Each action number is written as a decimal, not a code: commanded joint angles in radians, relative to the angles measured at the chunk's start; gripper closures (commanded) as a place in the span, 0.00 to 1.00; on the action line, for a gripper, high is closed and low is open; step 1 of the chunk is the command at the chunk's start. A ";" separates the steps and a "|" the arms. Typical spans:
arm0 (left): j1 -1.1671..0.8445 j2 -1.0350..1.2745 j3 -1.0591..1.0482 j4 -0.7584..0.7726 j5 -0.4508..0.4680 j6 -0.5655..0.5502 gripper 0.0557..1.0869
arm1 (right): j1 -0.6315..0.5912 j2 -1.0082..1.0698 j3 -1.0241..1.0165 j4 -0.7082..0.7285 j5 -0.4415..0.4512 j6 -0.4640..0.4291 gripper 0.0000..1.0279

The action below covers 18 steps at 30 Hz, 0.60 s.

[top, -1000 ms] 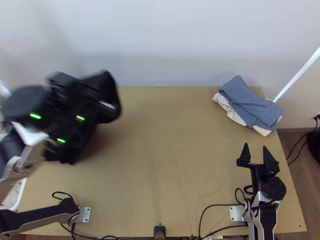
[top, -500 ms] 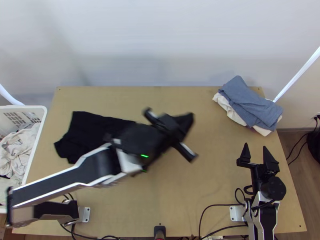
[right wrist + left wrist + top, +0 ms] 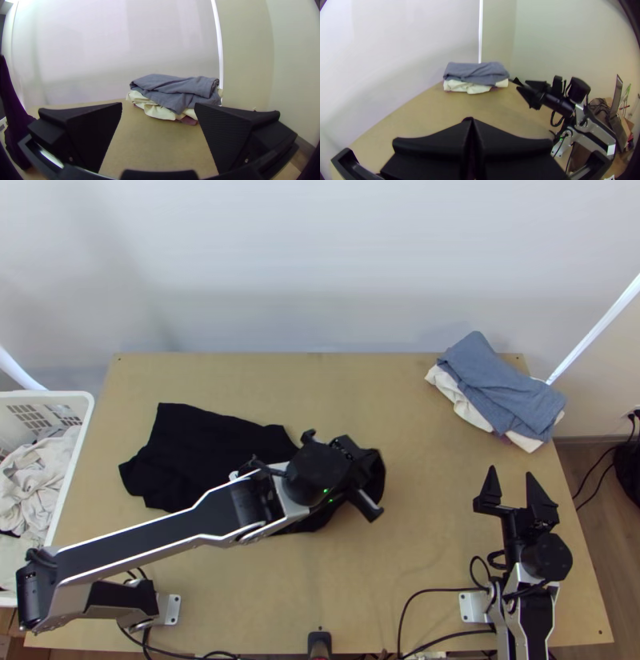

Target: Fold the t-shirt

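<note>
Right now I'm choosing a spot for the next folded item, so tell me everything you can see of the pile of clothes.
The pile of clothes lies flat at the far right corner of the table. On top is a blue-grey cloth, folded and softly creased. Beneath it, a cream cloth pokes out in loose, rumpled folds, with a bit of mauve fabric at the bottom. The open right gripper stands nearby without touching it.
</note>
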 commanded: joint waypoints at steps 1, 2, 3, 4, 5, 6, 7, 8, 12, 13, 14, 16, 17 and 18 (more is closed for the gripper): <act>-0.003 -0.021 -0.069 0.018 0.027 -0.050 0.97 | 0.006 -0.006 -0.006 -0.014 0.008 0.012 0.04; -0.007 -0.015 -0.083 0.021 0.033 -0.054 0.97 | 0.006 -0.006 -0.006 -0.014 0.008 0.012 0.04; -0.012 -0.007 -0.092 0.027 0.043 -0.065 0.97 | 0.006 -0.006 -0.006 -0.014 0.008 0.012 0.04; -0.017 0.000 -0.100 0.027 0.058 -0.079 0.97 | 0.006 -0.006 -0.006 -0.014 0.008 0.012 0.04; -0.020 0.011 -0.103 0.028 0.075 -0.089 0.97 | 0.006 -0.006 -0.006 -0.014 0.008 0.012 0.04; -0.026 0.023 -0.103 0.030 0.076 -0.099 0.97 | 0.006 -0.006 -0.006 -0.014 0.008 0.012 0.04; -0.032 0.036 -0.098 0.035 0.082 -0.100 0.97 | 0.006 -0.006 -0.006 -0.014 0.008 0.014 0.04; -0.037 0.048 -0.094 0.041 0.095 -0.103 0.97 | 0.006 -0.006 -0.006 -0.014 0.008 0.012 0.04; -0.050 0.063 -0.078 0.071 0.185 -0.132 0.75 | 0.006 -0.006 -0.006 -0.014 0.008 0.012 0.04; -0.053 0.063 -0.075 0.099 0.190 -0.132 0.49 | 0.006 -0.006 -0.006 -0.014 0.008 0.012 0.04; -0.053 0.065 -0.066 0.105 0.210 -0.134 0.20 | 0.006 -0.006 -0.006 -0.014 0.008 0.012 0.04; -0.043 0.077 -0.022 0.087 0.273 -0.151 0.04 | 0.006 -0.006 -0.006 -0.014 0.008 0.012 0.04; -0.038 0.077 0.000 0.081 0.274 -0.160 0.04 | 0.006 -0.006 -0.006 -0.014 0.008 0.012 0.04; -0.027 0.077 0.021 0.071 0.273 -0.185 0.04 | 0.006 -0.006 -0.006 -0.014 0.008 0.012 0.04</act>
